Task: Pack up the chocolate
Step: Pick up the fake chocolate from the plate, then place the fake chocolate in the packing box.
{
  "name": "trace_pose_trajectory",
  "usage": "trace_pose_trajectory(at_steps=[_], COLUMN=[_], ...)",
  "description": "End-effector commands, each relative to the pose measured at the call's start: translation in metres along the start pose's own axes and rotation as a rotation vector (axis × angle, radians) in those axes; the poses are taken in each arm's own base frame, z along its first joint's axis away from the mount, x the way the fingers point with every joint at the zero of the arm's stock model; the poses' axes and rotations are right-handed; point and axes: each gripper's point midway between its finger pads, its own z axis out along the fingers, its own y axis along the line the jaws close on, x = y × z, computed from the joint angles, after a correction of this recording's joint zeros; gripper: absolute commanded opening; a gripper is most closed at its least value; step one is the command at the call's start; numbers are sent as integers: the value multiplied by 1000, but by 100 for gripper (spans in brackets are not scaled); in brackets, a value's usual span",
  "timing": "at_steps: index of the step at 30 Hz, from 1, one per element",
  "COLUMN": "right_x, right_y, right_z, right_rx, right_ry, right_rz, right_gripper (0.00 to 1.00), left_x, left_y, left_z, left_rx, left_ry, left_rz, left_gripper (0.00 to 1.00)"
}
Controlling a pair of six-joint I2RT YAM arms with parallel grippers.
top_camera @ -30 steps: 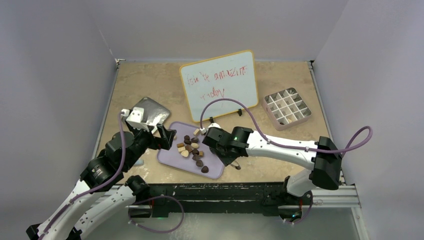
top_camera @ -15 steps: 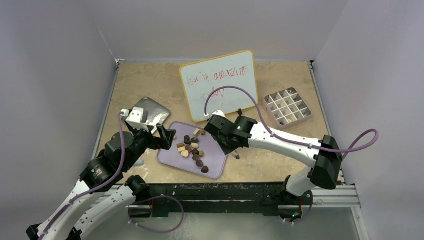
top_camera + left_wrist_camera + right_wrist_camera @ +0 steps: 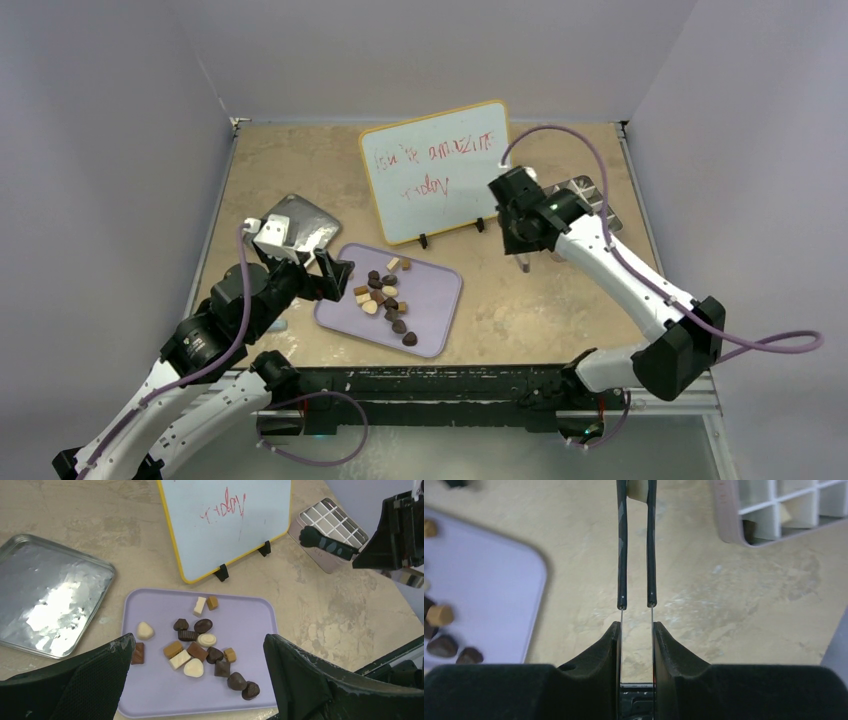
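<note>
The chocolate [image 3: 385, 295] lies as several dark, tan and cream pieces [image 3: 200, 645] on a lavender tray [image 3: 435, 290] [image 3: 245, 625]. My left gripper [image 3: 335, 272] [image 3: 199, 642] hovers open over the tray's left side, holding nothing. My right gripper [image 3: 515, 228] [image 3: 636, 630] is shut on thin black-tipped metal tongs [image 3: 636, 555] [image 3: 327, 542]. The tong tips pinch a cream piece [image 3: 636, 489] just left of the pale pink gridded box [image 3: 608, 222] [image 3: 774, 510] [image 3: 330, 522]. The right arm hides much of the box in the top view.
A yellow-framed whiteboard [image 3: 437, 170] [image 3: 225, 525] stands behind the tray. A shiny metal lid [image 3: 300, 225] [image 3: 50, 605] lies at the left. The right arm's purple cable [image 3: 560, 135] arcs over the box. Grey walls close the table's back and sides.
My right arm swung away from the tray's right edge, back and to the right toward the gridded box, carrying the tongs. The left arm has stayed put.
</note>
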Motion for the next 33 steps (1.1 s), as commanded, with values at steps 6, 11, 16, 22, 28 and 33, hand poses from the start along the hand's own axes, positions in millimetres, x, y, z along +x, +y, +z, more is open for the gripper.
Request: trace_pose_trajectory(at_steps=[6,11,16,22,28,33], right_x=[-36,-41,-40,-30,-15,-3], right_y=[-114,-154,-179,-191,-189,-191], right_z=[-11,-2,8,16,29,36], right_rx=[232,305,355,391,382,396], right_ry=[-80,-77,-53,-25,13,35], right_rz=[276,377,441,467,483,490], right_gripper=[8,9,10,12,13,14], left_x=[-1,-2,-2,0,-1,-1], left_y=[-4,-4,-5,-7,-7,-7], left_z=[-1,-2,-1,0,-1,-1], left_rx=[27,27,33,39,41,44], left_ry=[-7,-13,-14,2,-3,-3], left_rz=[10,7,7,13,10,10], left_gripper=[100,100,100,100,100,100])
